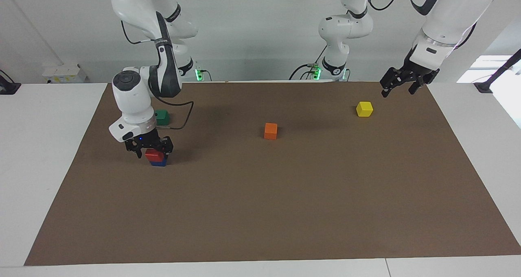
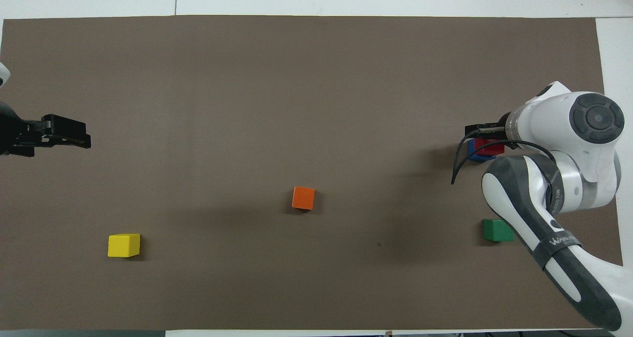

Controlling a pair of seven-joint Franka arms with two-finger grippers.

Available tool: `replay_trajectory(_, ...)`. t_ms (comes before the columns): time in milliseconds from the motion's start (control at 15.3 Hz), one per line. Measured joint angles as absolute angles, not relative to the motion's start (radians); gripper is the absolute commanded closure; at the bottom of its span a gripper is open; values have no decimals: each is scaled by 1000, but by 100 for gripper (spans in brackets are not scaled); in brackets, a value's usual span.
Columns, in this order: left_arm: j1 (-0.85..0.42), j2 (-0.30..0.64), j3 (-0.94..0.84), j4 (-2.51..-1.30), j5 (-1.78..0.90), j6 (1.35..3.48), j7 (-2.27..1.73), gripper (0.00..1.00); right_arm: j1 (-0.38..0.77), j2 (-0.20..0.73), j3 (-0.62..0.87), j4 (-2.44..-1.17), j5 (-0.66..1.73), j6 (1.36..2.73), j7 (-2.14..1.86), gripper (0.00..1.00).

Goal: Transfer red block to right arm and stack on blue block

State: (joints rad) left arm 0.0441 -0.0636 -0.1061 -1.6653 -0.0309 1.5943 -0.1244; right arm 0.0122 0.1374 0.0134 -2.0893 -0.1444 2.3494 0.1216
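Counting five blocks: red block point(image 1: 154, 155) atop blue block point(image 1: 159, 162).

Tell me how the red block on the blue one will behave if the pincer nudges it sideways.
The red block looks rigid with plain flat faces, so it would probably slide, not roll. It sits slightly offset on the blue block, so a push could tip it off. The right pincer is around it; it is open, not gripping.

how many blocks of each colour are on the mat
red block: 1, on the blue one
blue block: 1
green block: 1
orange block: 1
yellow block: 1
total: 5
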Motion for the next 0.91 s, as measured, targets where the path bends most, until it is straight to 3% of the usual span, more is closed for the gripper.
replay_trajectory(391, 44, -64, -106, -1665, -31, 1594, -124, 0, 17, 85, 31, -1831, -36, 2000, 28, 0)
replay_trajectory(913, 44, -64, -106, -1665, -31, 1594, -124, 0, -3, -24, 25, -1705, -20, 1613, -72, 0)
